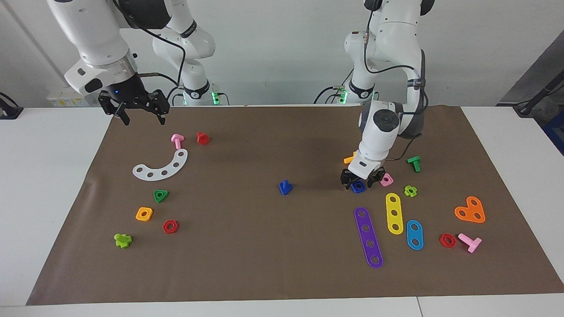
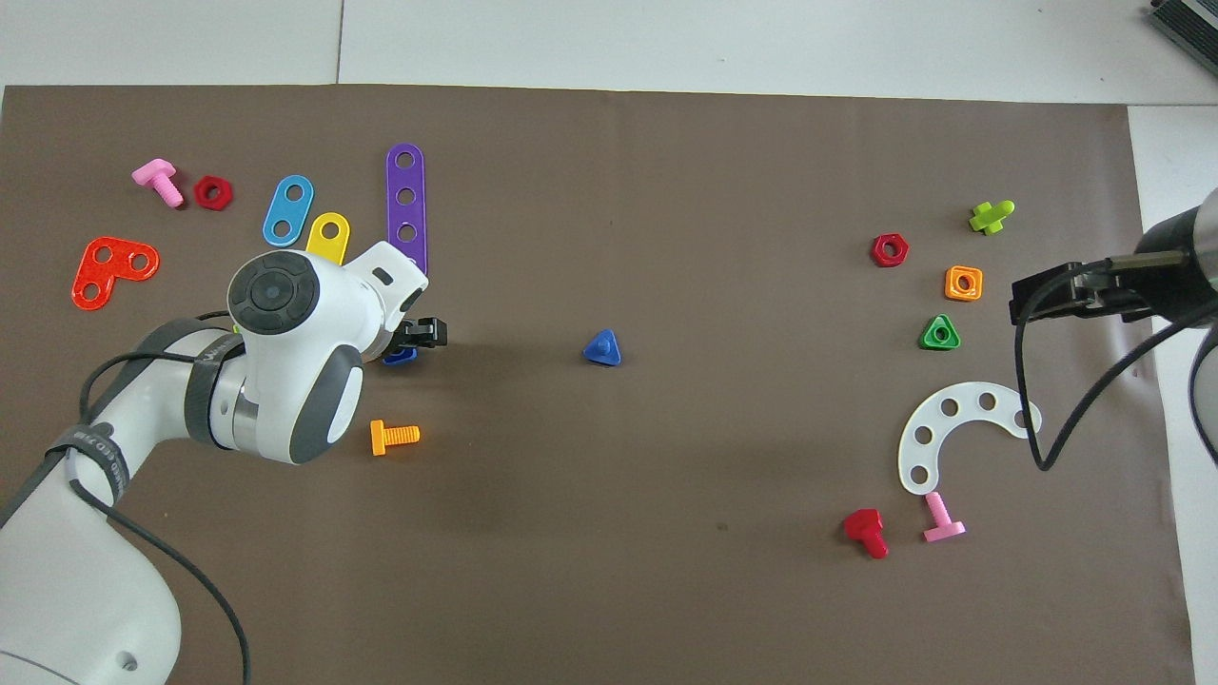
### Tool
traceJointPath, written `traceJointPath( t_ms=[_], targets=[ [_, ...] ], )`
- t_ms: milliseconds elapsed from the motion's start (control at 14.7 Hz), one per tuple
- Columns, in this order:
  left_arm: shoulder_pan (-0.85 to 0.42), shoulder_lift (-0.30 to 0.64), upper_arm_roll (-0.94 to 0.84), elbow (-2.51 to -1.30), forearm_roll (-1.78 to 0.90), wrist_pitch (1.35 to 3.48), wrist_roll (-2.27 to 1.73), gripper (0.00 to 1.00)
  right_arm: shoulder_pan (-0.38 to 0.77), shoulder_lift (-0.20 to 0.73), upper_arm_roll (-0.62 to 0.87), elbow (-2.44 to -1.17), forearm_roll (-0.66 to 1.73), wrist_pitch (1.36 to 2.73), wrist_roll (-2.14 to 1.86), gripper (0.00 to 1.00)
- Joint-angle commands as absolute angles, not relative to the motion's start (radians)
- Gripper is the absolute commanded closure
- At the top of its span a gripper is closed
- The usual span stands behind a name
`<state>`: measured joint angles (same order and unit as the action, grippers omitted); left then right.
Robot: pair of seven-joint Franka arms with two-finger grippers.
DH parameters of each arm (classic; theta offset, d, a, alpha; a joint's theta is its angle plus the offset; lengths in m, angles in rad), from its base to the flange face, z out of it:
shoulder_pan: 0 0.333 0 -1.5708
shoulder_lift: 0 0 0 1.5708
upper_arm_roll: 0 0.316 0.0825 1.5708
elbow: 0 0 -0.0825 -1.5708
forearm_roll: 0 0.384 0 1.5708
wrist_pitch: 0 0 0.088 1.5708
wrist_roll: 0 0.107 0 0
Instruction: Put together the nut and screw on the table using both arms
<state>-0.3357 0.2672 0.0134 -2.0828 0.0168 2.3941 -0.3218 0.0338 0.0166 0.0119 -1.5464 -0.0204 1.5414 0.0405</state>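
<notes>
Nut (image 1: 358,187) sits on the mat (image 1: 264,264) directly under my left gripper (image 1: 360,179), between its spread fingertips, pink nut (image 1: 387,179) just beside it. Square, it has no long axis. My left forearm slopes steeply down onto it. Screw (image 1: 285,187) stands head-down mid-mat, nearer my left gripper. My right gripper (image 1: 140,112), fingers apart, hangs over the mat's edge, waiting.

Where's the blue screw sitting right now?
In the facing view the blue screw stands head-down near the middle of the brown mat, alone, beside the blue nut, which lies toward the left arm's end.
</notes>
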Motion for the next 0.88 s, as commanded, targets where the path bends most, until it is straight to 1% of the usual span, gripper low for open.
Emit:
traceJointPath(
  t_ms=[0, 340, 408, 475, 543, 611, 679, 747, 815],
  targets=[
    [-0.351, 0.247, 0.029, -2.126, 0.021, 2.411, -0.342, 0.14, 0.031, -0.018, 0.018, -1.583, -0.015, 1.555, 0.018, 0.00],
    [-0.350, 0.245, 0.031, -2.135, 0.021, 2.411, -0.347, 0.16, 0.028, -0.018, 0.018, -1.583, -0.015, 1.554, 0.018, 0.00],
    [-0.350, 0.245, 0.031, -2.131, 0.021, 2.408, -0.347, 0.19, 0.028, -0.018, 0.018, -1.583, -0.015, 1.554, 0.017, 0.00],
    [-0.350, 0.247, 0.034, -2.128, 0.021, 2.407, -0.347, 0.25, 0.028, -0.018, 0.018, -1.583, -0.015, 1.554, 0.018, 0.00],
    [-0.350, 0.247, 0.034, -2.126, 0.023, 2.405, -0.347, 0.38, 0.028, -0.018, 0.018, -1.583, -0.015, 1.554, 0.018, 0.00],
    [-0.350, 0.247, 0.034, -2.123, 0.021, 2.405, -0.353, 0.53, 0.028, -0.018, 0.018, -1.583, -0.015, 1.554, 0.018, 0.00],
    [-0.347, 0.247, 0.035, -2.122, 0.023, 2.405, -0.360, 0.72, 0.028, -0.018, 0.018, -1.583, -0.015, 1.554, 0.017, 0.00],
    [-0.347, 0.247, 0.037, -2.115, 0.023, 2.402, -0.359, 0.84, 0.028, -0.018, 0.018, -1.583, -0.015, 1.554, 0.018, 0.00],
    [-0.347, 0.247, 0.035, -2.103, 0.023, 2.390, -0.359, 0.93, 0.028, -0.018, 0.018, -1.583, -0.015, 1.554, 0.017, 0.00]
  ],
)
